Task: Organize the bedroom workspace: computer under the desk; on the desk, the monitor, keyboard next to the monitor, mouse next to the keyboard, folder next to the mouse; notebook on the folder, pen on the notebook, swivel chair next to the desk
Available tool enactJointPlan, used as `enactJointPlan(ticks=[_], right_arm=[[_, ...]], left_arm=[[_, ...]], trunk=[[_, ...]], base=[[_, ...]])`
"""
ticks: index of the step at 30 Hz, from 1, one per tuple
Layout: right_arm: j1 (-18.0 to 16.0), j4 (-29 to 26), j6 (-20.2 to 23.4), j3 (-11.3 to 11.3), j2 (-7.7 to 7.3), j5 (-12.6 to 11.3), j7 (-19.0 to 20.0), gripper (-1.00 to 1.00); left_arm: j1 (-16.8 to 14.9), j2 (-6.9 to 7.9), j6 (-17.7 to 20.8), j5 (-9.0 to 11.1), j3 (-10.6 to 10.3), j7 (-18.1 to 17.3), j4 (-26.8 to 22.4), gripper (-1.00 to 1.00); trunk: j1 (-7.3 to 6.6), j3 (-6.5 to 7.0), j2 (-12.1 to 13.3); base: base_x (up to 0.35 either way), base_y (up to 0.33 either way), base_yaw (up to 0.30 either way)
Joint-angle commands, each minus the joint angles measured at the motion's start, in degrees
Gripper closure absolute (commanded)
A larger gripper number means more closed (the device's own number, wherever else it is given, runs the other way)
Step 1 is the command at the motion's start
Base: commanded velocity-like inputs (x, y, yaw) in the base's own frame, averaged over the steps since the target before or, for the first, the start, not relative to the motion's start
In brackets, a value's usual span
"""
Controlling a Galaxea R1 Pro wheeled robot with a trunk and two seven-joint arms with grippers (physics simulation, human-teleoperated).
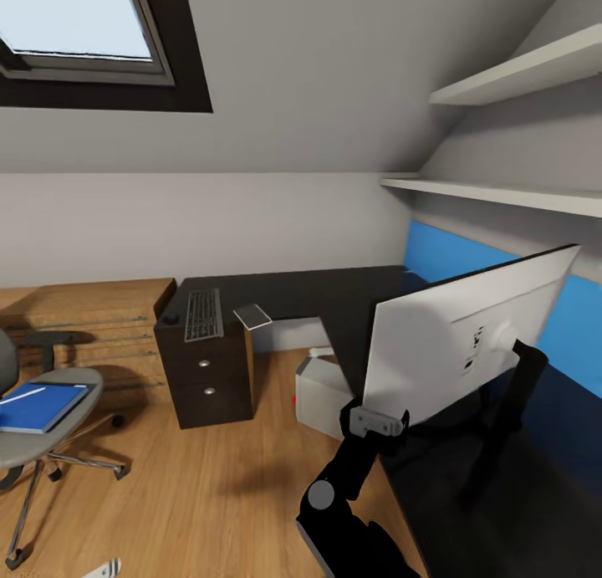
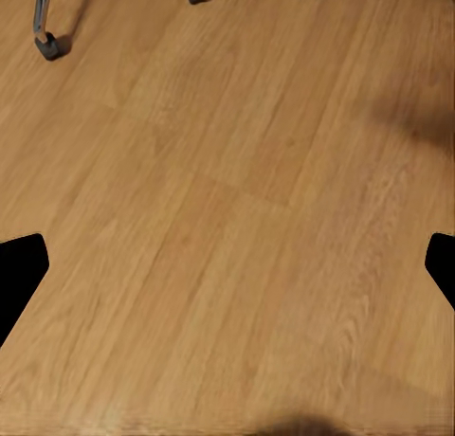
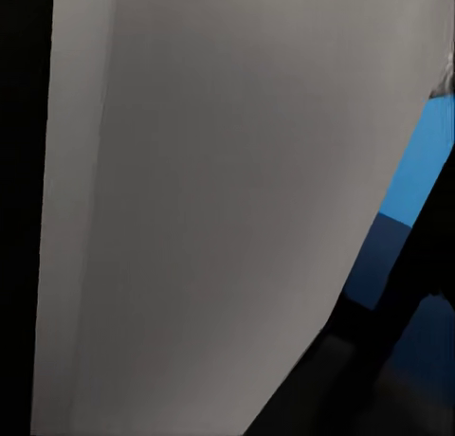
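Head view showing right gripper (image 1: 378, 422) fingers clamping wide white-backed rigid monitor (image 1: 468, 335) at lower corner; top-heavy, needing steadying; left fingers spread.

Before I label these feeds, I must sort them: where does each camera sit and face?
Head: high on the robot, looking down at the desk and monitor; the right arm reaches to the monitor's lower edge.
Left wrist: faces the wood floor; dark fingers at the edges.
Right wrist: close against the monitor's white back.
Head and right wrist share the monitor.
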Motion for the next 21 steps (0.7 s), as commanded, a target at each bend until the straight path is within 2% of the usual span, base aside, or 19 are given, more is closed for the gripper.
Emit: enactJointPlan(ticks=[1, 8, 21], right_arm=[[-0.1, 0.0, 0.6, 0.1, 0.00, 0.0, -0.3, -1.00], [-0.1, 0.0, 0.6, 0.1, 0.00, 0.1, -0.3, -1.00], [-0.1, 0.0, 0.6, 0.1, 0.00, 0.0, -0.3, -1.00]], left_arm=[[0.0, 0.02, 0.3, 0.5, -0.1, 0.3, -0.1, -1.00], [0.0, 0.02, 0.3, 0.5, -0.1, 0.3, 0.1, -1.00], [0.0, 0.05, 0.3, 0.5, -0.1, 0.3, 0.1, -1.00]], trunk=[[-0.02, -0.05, 0.0], [-0.02, -0.05, 0.0], [-0.02, -0.05, 0.0]], base=[[-0.222, -0.173, 0.000], [-0.123, -0.076, 0.000], [-0.229, -0.167, 0.000]])
